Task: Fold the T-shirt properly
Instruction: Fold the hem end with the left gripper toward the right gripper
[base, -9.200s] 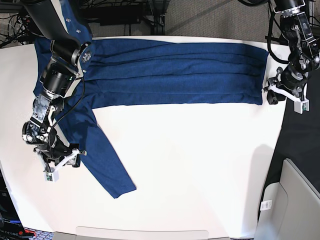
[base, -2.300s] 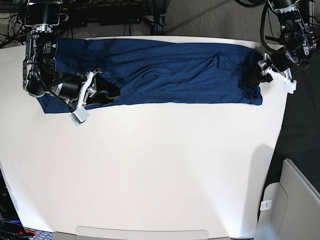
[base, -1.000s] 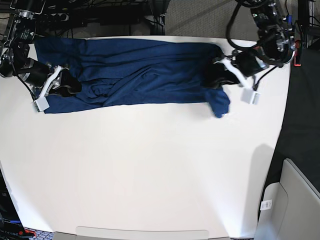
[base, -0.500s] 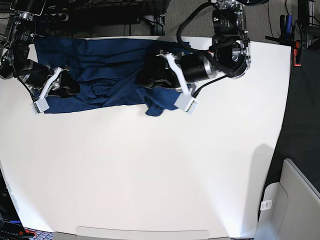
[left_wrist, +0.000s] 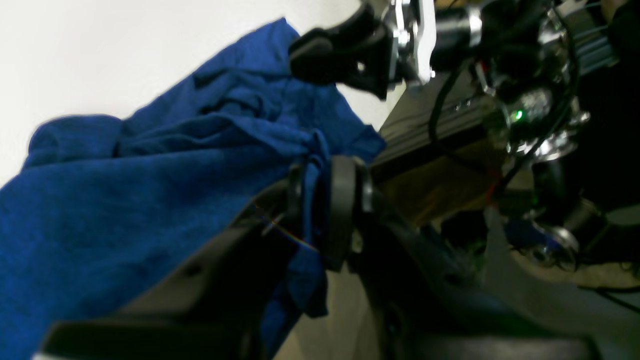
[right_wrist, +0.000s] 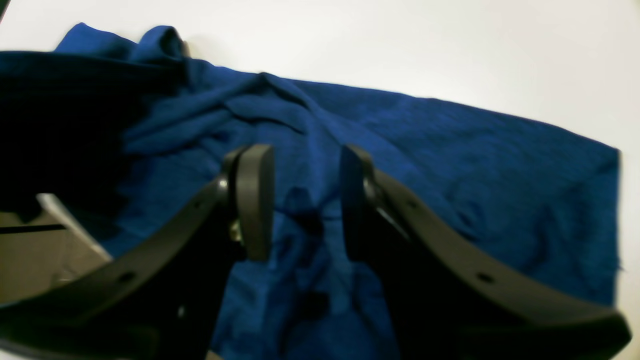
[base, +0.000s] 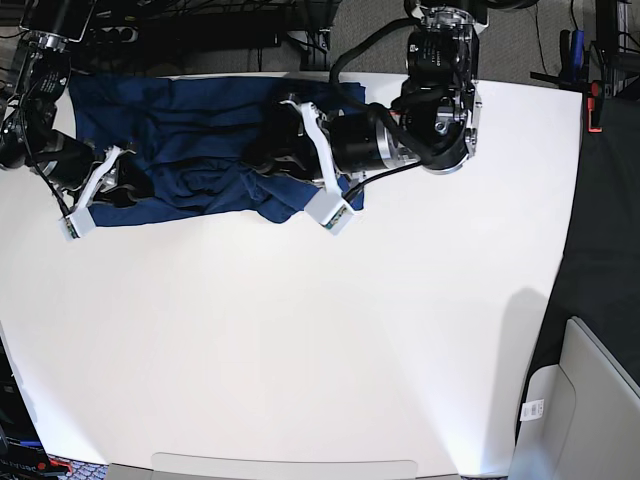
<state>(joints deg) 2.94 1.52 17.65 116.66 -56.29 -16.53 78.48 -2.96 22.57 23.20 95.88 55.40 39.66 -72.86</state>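
Observation:
The dark navy T-shirt (base: 190, 140) lies bunched at the back left of the white table (base: 350, 350). My left gripper (base: 268, 165) is at the shirt's right end, its fingers buried in cloth. In the left wrist view it (left_wrist: 317, 200) is shut on a pinched fold of the T-shirt (left_wrist: 150, 175). My right gripper (base: 135, 182) is at the shirt's left front corner. In the right wrist view it (right_wrist: 300, 200) is open, its fingers (right_wrist: 255, 200) apart just above the flat T-shirt (right_wrist: 450, 165). The right gripper also shows at the top of the left wrist view (left_wrist: 350, 55).
Cables and dark equipment (base: 200, 30) lie beyond the table's back edge, close behind the shirt. A grey bin (base: 580, 400) stands off the table's front right corner. The left wrist view shows the table edge with wiring and hardware (left_wrist: 525, 115) beyond it.
My left gripper has carried the shirt's right end further left over the body, so the shirt is shorter and more bunched. My right gripper has also moved.

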